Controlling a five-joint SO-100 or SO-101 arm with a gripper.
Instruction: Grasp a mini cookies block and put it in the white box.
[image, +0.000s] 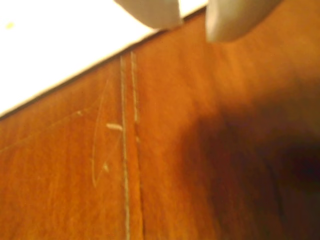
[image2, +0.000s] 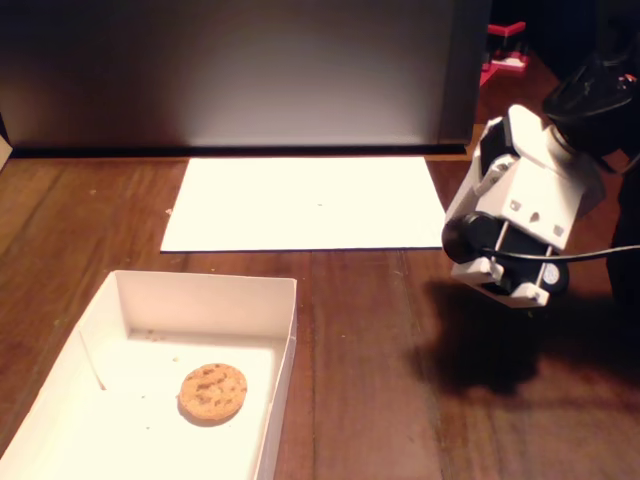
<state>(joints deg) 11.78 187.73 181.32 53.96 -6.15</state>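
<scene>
A round brown mini cookie (image2: 212, 391) lies flat inside the white box (image2: 205, 303), a shallow tray at the lower left of the fixed view. My gripper (image2: 505, 290) hangs above the bare wooden table at the right, well away from the box, and throws a dark shadow below itself. In the wrist view my gripper (image: 194, 22) shows as two white fingertips (image: 150, 12) at the top edge. There is a gap between them and nothing in it. No cookie shows in the wrist view.
A flat white paper sheet (image2: 305, 205) lies on the table behind the box; its edge (image: 60, 45) crosses the wrist view's upper left. A grey panel (image2: 230, 70) stands at the back. A red object (image2: 505, 50) sits at the far right rear.
</scene>
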